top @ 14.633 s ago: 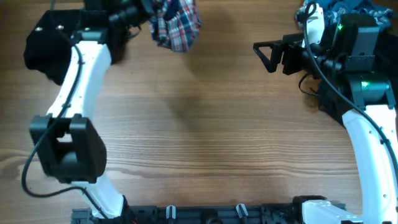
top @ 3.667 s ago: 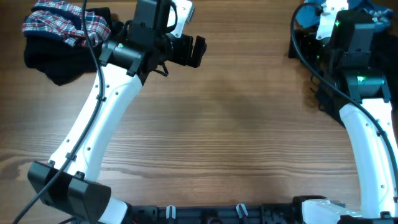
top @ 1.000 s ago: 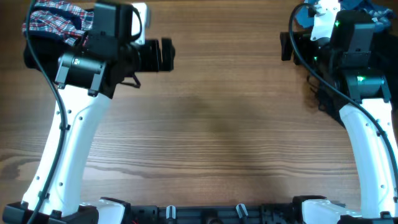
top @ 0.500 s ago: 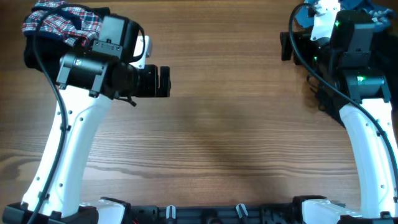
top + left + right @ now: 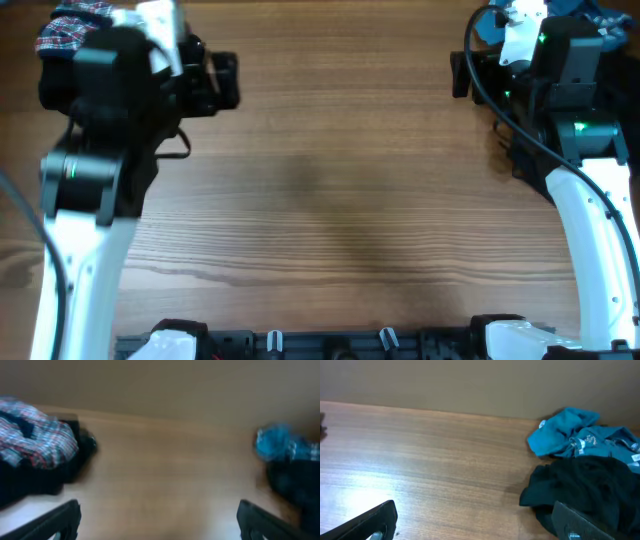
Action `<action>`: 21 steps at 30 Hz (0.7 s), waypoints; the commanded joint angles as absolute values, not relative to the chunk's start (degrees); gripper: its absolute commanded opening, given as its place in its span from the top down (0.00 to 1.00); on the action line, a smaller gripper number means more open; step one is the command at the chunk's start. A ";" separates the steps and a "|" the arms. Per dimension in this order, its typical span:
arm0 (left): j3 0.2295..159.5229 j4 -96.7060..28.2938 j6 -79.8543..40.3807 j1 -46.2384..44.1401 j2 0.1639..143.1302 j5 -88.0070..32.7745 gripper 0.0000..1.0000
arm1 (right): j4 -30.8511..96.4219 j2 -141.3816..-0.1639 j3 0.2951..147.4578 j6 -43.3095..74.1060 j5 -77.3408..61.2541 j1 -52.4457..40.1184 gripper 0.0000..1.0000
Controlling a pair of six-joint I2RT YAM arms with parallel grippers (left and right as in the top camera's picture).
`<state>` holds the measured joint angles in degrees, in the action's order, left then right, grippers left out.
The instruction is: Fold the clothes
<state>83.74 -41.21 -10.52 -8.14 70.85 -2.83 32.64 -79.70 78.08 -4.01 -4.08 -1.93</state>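
The clothes lie in two heaps at the back corners. A red, navy and white plaid garment [image 5: 72, 24] rests on a black one [image 5: 55, 92] at the back left; the blurred left wrist view shows the plaid [image 5: 36, 435] too. A blue garment [image 5: 572, 435] and a black one [image 5: 592, 490] lie at the back right. My left gripper [image 5: 226, 82] hovers open just right of the plaid heap, holding nothing. Open and empty as well, my right gripper [image 5: 458, 73] sits left of the blue garment [image 5: 490, 24], its right finger [image 5: 582, 522] over the black cloth's edge.
Bare wooden tabletop [image 5: 330, 190] stretches between the two arms. The arm bases and a black rail [image 5: 330, 345] line the front edge. A plain wall stands behind the table's far edge [image 5: 445, 410].
My left arm has pulled back to the left and its gripper has swung up, blurring in motion. The right arm has shifted a little to the right.
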 commanded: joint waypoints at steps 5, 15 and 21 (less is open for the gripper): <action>48.51 -15.14 -9.41 -0.30 49.54 -3.55 0.00 | 32.64 -80.25 77.89 -4.36 -4.82 -1.74 0.00; 15.42 1.37 -9.41 4.54 23.51 -8.36 0.00 | 32.64 -80.25 77.89 -4.36 -4.82 -1.74 0.00; 7.90 0.84 -9.41 5.91 12.73 -8.73 0.00 | 32.64 -80.25 77.89 -4.36 -4.82 -1.74 0.00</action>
<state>10.50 0.82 -10.15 5.06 17.10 -7.44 32.75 -79.70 78.08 -4.01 -4.08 -1.93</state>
